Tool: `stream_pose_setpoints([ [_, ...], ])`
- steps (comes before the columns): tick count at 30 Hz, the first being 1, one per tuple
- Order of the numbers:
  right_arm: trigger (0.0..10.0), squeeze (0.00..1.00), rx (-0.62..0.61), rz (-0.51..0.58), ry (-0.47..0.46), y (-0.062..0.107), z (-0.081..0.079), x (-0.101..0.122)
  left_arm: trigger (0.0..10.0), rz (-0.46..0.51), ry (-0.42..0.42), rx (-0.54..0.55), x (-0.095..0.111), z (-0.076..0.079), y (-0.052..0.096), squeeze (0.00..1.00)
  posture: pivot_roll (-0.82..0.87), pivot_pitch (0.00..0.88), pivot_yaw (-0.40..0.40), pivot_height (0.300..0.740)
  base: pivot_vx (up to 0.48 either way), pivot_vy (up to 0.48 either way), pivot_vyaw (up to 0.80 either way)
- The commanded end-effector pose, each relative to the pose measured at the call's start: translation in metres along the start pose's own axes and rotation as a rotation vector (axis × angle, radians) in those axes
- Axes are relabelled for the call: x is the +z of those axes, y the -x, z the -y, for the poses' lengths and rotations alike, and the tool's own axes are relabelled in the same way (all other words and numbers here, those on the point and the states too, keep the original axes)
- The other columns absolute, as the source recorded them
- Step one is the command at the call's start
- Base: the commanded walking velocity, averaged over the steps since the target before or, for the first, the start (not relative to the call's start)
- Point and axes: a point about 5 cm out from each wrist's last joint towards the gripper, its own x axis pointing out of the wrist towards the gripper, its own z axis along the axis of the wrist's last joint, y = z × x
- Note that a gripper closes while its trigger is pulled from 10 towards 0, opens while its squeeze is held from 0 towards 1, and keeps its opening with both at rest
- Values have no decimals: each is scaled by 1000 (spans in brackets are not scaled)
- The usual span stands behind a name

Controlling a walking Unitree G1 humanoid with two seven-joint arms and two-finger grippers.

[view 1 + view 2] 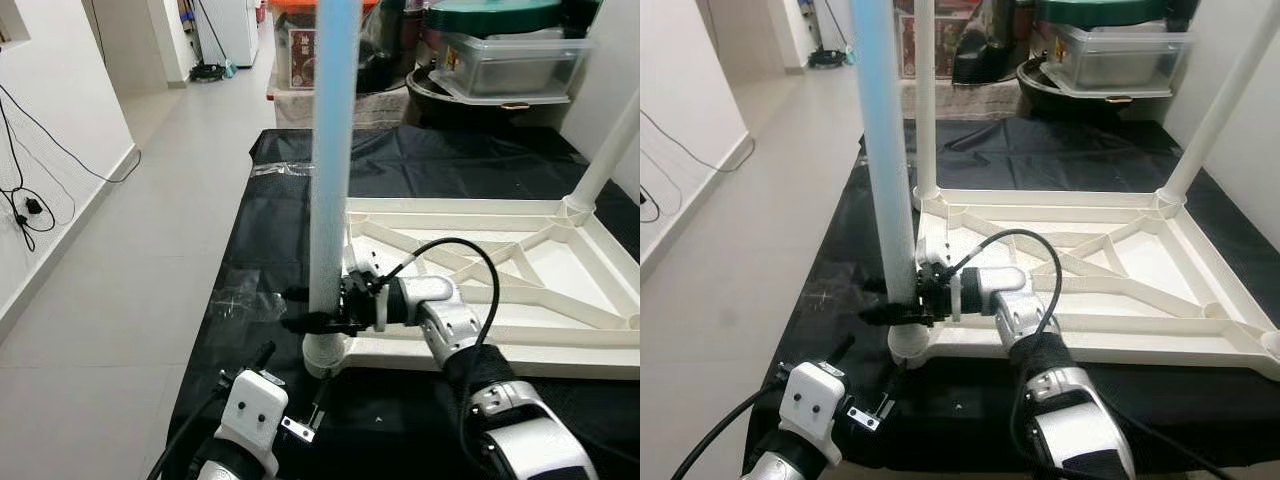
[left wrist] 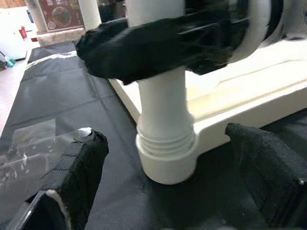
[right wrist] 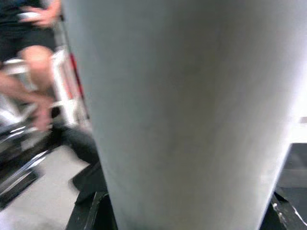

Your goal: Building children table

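Clamping the pale blue table leg just above its threaded base, the right gripper has its two black fingers closed round the tube, which stands upright in the corner socket of the upturned white tabletop lying on a black sheet. The left gripper hovers low, just before that socket, fingers spread wide either side, holding nothing. A person's bare legs show in the right wrist view

Smooth, slightly glossy white plastic table leg and ribbed tabletop frame; matt black creased sheet beneath; glossy pale floor tiles; matt black fingers with rough padding.
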Motion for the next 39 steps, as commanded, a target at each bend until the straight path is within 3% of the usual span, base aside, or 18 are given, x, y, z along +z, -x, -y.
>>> stream_pose_setpoints([
  [1, 0, 0, -161, 9, -16, 2, 2, -6, 10000, -16, -5, -6, -5, 0, 1, 0, -21, 34, -2, 740, 0, 0, 0],
  [2, 0, 0, -161, 9, -16, 2, 2, -6, 10000, -16, -5, -6, -5, 0, 1, 0, -21, 34, -2, 740, 0, 0, 0],
  [5, 0, 0, -397, 13, -46, 6, 9, -9, 10000, -16, -5, -7, -5, -1, 1, 0, -28, 34, 3, 740, 0, 0, 0],
  [6, 0, 0, -567, -5, -41, 11, 12, -13, 10000, -16, -3, -10, -5, -1, 1, 0, -34, 37, 7, 740, 0, 0, 0],
  [7, 0, 0, -974, -42, -76, 28, 15, -22, 10000, -19, 0, -15, -6, -2, 1, 0, -41, 41, 9, 740, 0, 0, 0],
  [8, 0, 0, -974, -42, -76, 28, 15, -22, 10000, -19, 0, -15, -6, -2, 1, 0, -41, 41, 9, 740, 0, 0, 0],
  [10, 0, 0, -1295, -90, -67, 49, 10, -27, 10000, -19, 0, -18, -6, -2, 1, 0, -41, 44, 8, 740, 0, 0, 0],
  [14, 0, 0, -1503, -105, -93, 60, -2, -29, 10000, -17, -3, -20, -5, -2, 1, 0, -41, 44, 8, 740, 0, 0, 0],
  [17, 0, 0, -1586, -92, -161, 53, -15, -29, 10000, -14, -8, -16, -5, -3, 1, 0, -32, 44, 5, 740, 0, 0, 0],
  [23, 0, 0, -1554, -49, -201, 34, -22, -25, 10000, -11, -9, -15, -5, -3, 0, 0, -37, 43, 4, 740, 0, 0, 0],
  [24, 10000, 0, -1471, -11, -187, 21, -23, -22, 10000, -11, -8, -15, -5, -3, 0, 0, -36, 44, 6, 740, 0, 0, 0],
  [26, 10000, 0, -1471, -11, -187, 21, -23, -22, 10000, -11, -8, -15, -5, -3, 0, 0, -36, 44, 6, 740, 0, 0, 0],
  [27, 10000, 1000, -1366, 42, -161, 11, -24, -18, 10000, -11, -7, -14, -5, -2, 0, 0, -36, 44, 6, 740, 0, 0, 0],
  [31, 10000, 1000, -1263, 75, -149, 3, -19, -19, 10000, -10, -5, -14, -5, -2, -1, 0, -37, 46, 0, 740, 0, 0, 0],
  [32, 10000, 0, -1178, 71, -166, 0, -13, -21, 10000, -10, -5, -14, -5, -2, -1, 0, -37, 46, 0, 740, 0, 0, 0],
  [37, 10000, 0, -1053, 79, -146, 11, 3, -16, 10000, -10, -4, -16, -6, -3, -2, 0, -40, 44, 3, 740, 0, 0, 0],
  [38, 10000, 0, -879, 74, -193, 8, 4, -16, 10000, -10, -4, -16, -6, -3, -2, 0, -40, 44, 3, 740, 0, 0, 0],
  [39, 10000, 0, -879, 74, -193, 8, 4, -16, 10000, -10, -4, -16, -6, -3, -2, 0, -40, 44, 3, 740, 0, 0, 0],
])
